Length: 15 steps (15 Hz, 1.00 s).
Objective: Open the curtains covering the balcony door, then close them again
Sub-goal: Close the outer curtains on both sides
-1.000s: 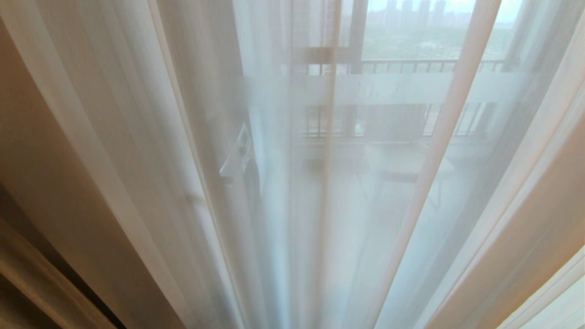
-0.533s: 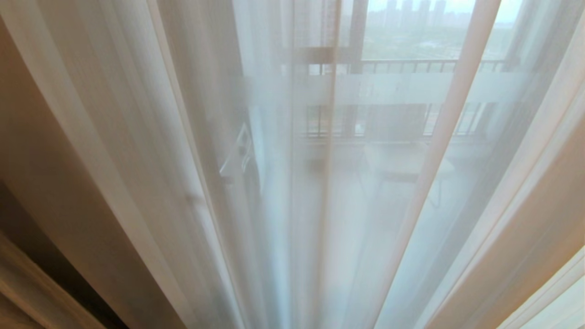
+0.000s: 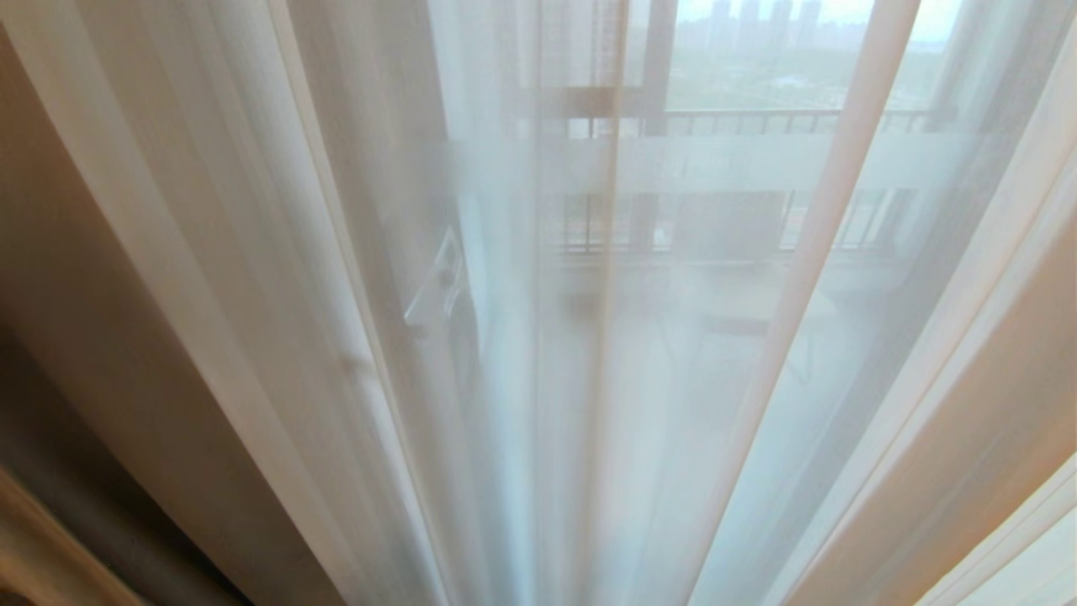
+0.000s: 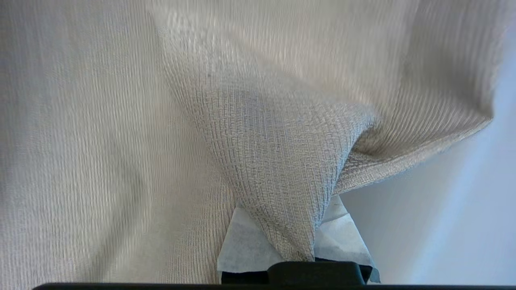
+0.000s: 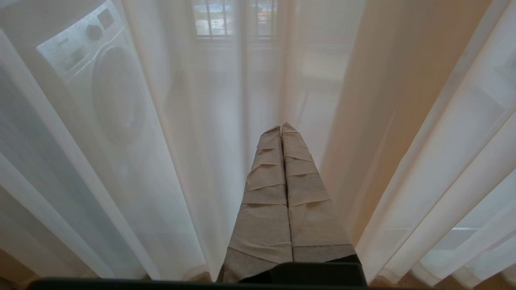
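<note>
Though frosted, the balcony door (image 3: 724,160) shows no legible writing.

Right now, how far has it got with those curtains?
Hard to call which half of the job this is. In hand: the left pincer is shut on a fold of the thick grey-beige drape. The white sheers hang across the balcony door, so they are closed now. The right pincer is shut, holding nothing, pointing at the sheers.
</note>
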Tool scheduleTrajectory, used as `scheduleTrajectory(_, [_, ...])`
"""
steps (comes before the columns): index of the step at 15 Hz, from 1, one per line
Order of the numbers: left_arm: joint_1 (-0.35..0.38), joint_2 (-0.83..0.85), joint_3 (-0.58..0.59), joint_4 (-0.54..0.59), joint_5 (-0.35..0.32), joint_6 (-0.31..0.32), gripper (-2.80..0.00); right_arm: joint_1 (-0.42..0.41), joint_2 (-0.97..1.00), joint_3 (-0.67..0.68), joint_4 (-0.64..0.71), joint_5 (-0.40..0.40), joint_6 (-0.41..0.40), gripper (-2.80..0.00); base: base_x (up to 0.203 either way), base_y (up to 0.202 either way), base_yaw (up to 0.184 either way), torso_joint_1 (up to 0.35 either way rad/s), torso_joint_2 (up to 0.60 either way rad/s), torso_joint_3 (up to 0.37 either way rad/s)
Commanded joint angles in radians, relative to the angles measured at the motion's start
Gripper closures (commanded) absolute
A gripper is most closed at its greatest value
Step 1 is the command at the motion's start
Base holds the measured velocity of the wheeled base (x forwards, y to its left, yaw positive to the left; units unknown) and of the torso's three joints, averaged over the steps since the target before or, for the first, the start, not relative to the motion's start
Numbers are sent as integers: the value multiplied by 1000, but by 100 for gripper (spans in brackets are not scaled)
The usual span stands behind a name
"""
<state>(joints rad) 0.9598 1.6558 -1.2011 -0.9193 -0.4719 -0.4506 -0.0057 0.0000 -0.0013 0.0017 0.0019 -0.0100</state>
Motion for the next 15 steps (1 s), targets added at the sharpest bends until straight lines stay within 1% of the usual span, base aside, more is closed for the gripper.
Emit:
scheduleTrajectory(1, [-19,-74,23,-6,-3,-3,0,0,2,0,0,1,-1,0,0,0,0,0,0,0])
scheduleTrajectory(3, [-54,-105,24,-4,-4,-3,0,0,2,0,0,0,0,0,0,0,0,0,0,0])
scheduleTrajectory(6, [-128,-145,36,3,-4,-3,0,0,2,0,0,1,1,0,0,0,0,0,0,0])
scheduleTrajectory(10, [-256,-196,86,3,-4,-2,0,0,2,0,0,1,-1,0,0,0,0,0,0,0])
scheduleTrajectory(15, [-411,-221,96,5,-4,0,0,0,2,1,0,1,0,0,0,0,0,0,0,0])
